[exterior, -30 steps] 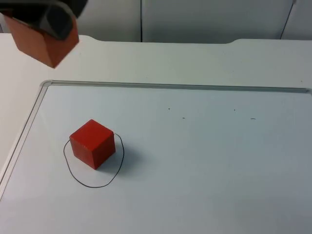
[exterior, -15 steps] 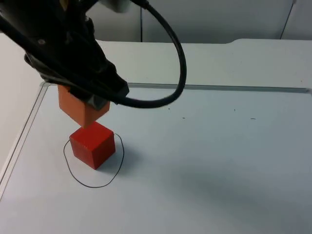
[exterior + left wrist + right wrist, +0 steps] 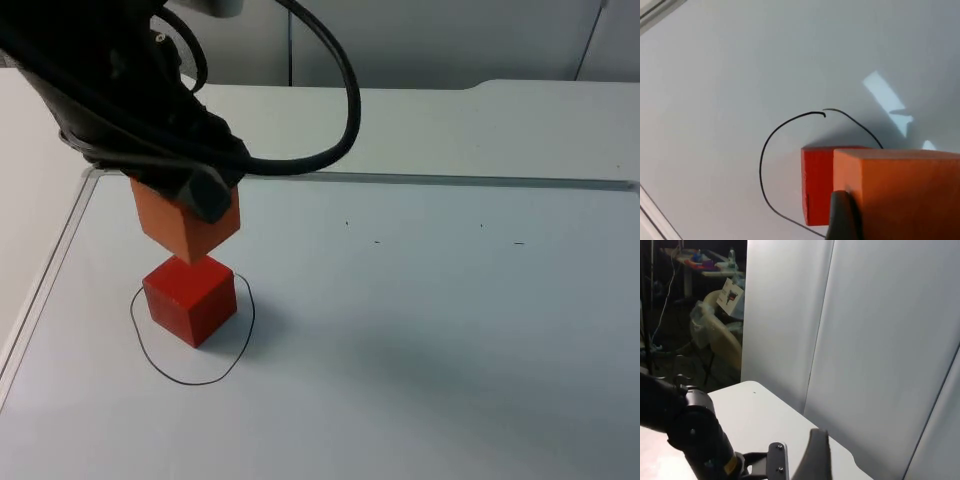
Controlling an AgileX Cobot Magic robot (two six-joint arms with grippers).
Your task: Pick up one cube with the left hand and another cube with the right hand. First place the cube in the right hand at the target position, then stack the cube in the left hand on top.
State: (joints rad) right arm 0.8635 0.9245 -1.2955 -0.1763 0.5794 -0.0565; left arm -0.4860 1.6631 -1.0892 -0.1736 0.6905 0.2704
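While the left gripper (image 3: 190,205) pinches the orange cube (image 3: 187,222) between its closed-in fingers, you have the block hanging just above the red cube (image 3: 190,298), its lowest corner almost touching the red one's top. In the left wrist view one black fingertip (image 3: 841,214) presses flat against the orange cube's (image 3: 895,192) side face, with the red cube (image 3: 817,185) just behind it inside the drawn ring (image 3: 771,150).

Judge both blocks as rigid, light and smooth-faced: they won't deform under the squeeze, but a flat face can slide on a flat pad, and a light block will skid or tip if nudged. You hold it where it should be held, on two opposite side faces near the middle, leaving the underside free to seat.

From the top view the orange cube looks turned a little against the red one, so expect an imperfect match of edges unless you square it first.

The red cube sits inside the black outline (image 3: 190,340) on the white table (image 3: 450,340), toward its far side.

The right gripper (image 3: 812,455) waits away from the work, facing the grey partition wall (image 3: 880,340); you cannot tell how its jaws stand.
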